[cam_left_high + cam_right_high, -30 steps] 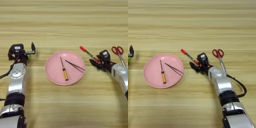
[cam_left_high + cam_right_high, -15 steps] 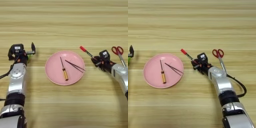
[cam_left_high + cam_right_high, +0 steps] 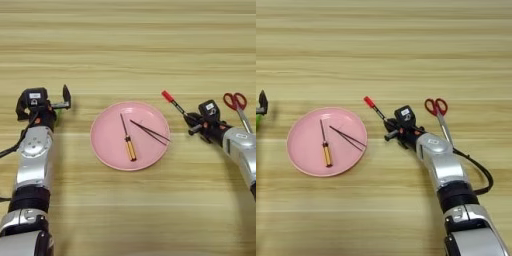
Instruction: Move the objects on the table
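plate: round pink plate [image 3: 109,145] | position: mid-table | state: flat, upright

We see matt striped wood table [image 3: 130,40]; smooth pink plastic plate [image 3: 107,145]; steel-bladed scissors [image 3: 239,109]; amber plastic screwdriver [image 3: 128,142] handle.

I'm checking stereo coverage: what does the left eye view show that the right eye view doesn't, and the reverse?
Only the left eye view shows the whole left gripper and its arm, parked left of the pink plate. Only the right eye view shows the right arm's lower links. Both show the plate holding the screwdriver and black sticks, the right gripper at the pen, and the scissors.
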Robot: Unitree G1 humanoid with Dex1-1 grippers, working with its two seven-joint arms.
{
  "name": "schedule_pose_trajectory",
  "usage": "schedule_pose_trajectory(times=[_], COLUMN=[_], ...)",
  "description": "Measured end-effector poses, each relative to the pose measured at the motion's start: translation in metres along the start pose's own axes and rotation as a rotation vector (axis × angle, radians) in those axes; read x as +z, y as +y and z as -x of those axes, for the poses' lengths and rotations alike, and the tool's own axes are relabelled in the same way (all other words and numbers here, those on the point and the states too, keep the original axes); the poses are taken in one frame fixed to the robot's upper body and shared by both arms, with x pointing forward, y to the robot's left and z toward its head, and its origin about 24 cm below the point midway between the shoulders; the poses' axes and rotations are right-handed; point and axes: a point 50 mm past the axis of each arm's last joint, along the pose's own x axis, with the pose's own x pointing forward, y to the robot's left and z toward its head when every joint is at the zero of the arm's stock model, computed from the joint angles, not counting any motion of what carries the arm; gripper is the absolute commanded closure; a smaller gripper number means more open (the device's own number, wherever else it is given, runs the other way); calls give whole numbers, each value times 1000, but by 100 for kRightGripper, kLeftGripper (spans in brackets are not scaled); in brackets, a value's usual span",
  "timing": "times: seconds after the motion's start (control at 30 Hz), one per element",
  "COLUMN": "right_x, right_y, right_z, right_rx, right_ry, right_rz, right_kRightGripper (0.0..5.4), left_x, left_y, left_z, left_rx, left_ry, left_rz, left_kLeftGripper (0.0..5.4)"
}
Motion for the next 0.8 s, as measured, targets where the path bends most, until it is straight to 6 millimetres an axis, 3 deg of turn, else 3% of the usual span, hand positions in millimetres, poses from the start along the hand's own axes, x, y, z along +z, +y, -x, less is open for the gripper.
schedule_pose_trajectory(times=[0.2,0.47,0.8], right_x=[0,23,29], right_y=[0,8,13], right_z=[5,13,18], right_rx=[-16,-1,3], right_ry=[-8,-92,-113], right_rz=[-7,24,34], right_kRightGripper=[497,497,497], left_x=[0,0,2], left_y=[0,0,-6], left_z=[0,0,0], left_rx=[0,-8,-57], left_ry=[-1,-1,0], left_rz=[0,1,57], left_kLeftGripper=[0,0,0])
